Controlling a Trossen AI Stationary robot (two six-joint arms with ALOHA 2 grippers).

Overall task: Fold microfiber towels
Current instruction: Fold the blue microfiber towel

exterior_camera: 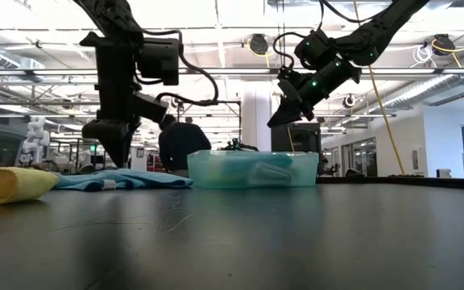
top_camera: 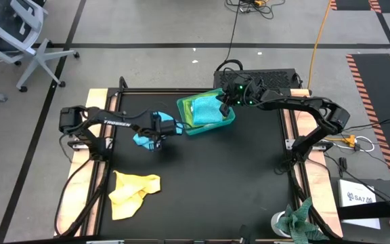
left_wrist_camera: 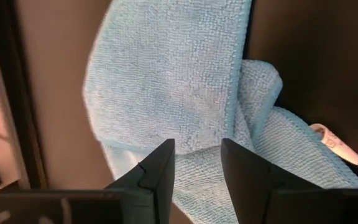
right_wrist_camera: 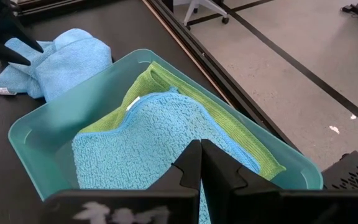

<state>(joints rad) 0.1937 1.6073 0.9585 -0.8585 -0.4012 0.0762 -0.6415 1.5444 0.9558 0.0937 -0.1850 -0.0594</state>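
left gripper [left_wrist_camera: 196, 168] parted, empty, over light blue towel [left_wrist_camera: 166, 81] | right gripper [right_wrist_camera: 201, 163] closed, empty, above tray [right_wrist_camera: 36, 146]

The overhead cam looked straight down on the whole table [top_camera: 202, 176], while the low one sat right at tabletop level, facing across it into the room behind, and both caught the teal tray [top_camera: 208, 126] and the yellow towel [top_camera: 133, 193]. The left wrist cam was super close, staring down past its own fingers [left_wrist_camera: 157, 171] at the light blue towel [left_wrist_camera: 166, 74]. The right wrist cam hung close over the tray and also caught that same blue towel farther off.
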